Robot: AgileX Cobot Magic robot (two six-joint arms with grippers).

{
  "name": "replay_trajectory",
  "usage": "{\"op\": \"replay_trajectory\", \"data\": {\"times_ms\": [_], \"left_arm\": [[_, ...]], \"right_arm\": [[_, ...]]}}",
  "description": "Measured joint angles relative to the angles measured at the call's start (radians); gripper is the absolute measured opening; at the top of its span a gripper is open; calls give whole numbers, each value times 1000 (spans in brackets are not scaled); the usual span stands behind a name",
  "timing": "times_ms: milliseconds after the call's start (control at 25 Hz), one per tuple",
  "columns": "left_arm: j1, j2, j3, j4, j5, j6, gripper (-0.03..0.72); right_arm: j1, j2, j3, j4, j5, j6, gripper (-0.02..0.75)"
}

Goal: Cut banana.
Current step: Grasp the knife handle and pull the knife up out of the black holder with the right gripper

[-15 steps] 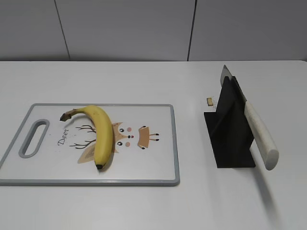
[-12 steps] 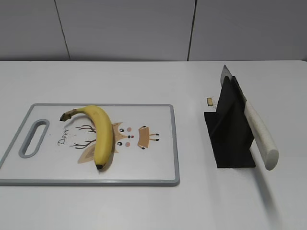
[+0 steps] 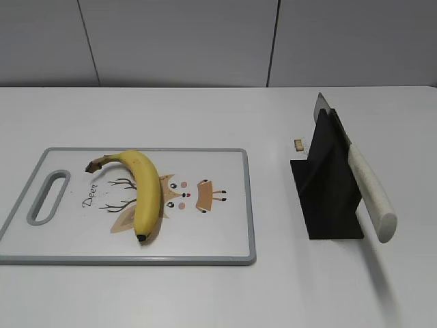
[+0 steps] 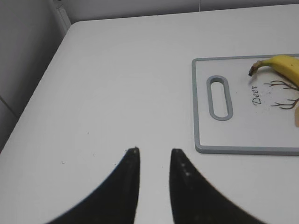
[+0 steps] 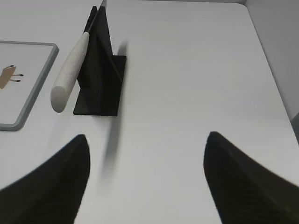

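Observation:
The banana point(image 3: 145, 191) is yellow and curved and lies on the left half of a white cutting board point(image 3: 218, 164) with a grey rim and a deer print. Its stem points to the far left. The left wrist view shows only its stem end point(image 4: 280, 64) on the board point(image 4: 243, 135). A knife with a white handle point(image 3: 372, 195) rests slanted in a black stand point(image 3: 328, 198); it also shows in the right wrist view point(image 5: 70, 70). My left gripper point(image 4: 154, 150) is empty with a narrow gap, over bare table left of the board. My right gripper point(image 5: 147, 135) is wide open and empty, near the stand point(image 5: 100, 88).
A small tan bit point(image 3: 298, 144) lies on the table behind the stand. The board has a handle slot point(image 4: 220, 97) at its left end. The table's left edge point(image 4: 28, 107) and right edge point(image 5: 268, 60) are near the grippers. A grey wall stands behind.

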Motion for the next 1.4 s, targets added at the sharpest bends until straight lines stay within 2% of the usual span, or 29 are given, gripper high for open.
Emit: {"op": "replay_trajectory", "data": {"times_ms": [760,840,1000,1120,1400], "left_arm": [[0,0,0,0,0,0,206],[0,0,0,-1,0,0,266],[0,0,0,-11,0,0,575],[0,0,0,-16,0,-1,632],[0,0,0,-76,-1,40,630]], "right_arm": [[0,0,0,0,0,0,585],[0,0,0,0,0,0,585],[0,0,0,-1,0,0,592],[0,0,0,-7,0,0,617],[0,8,-22,-15,25,0,616]]}}
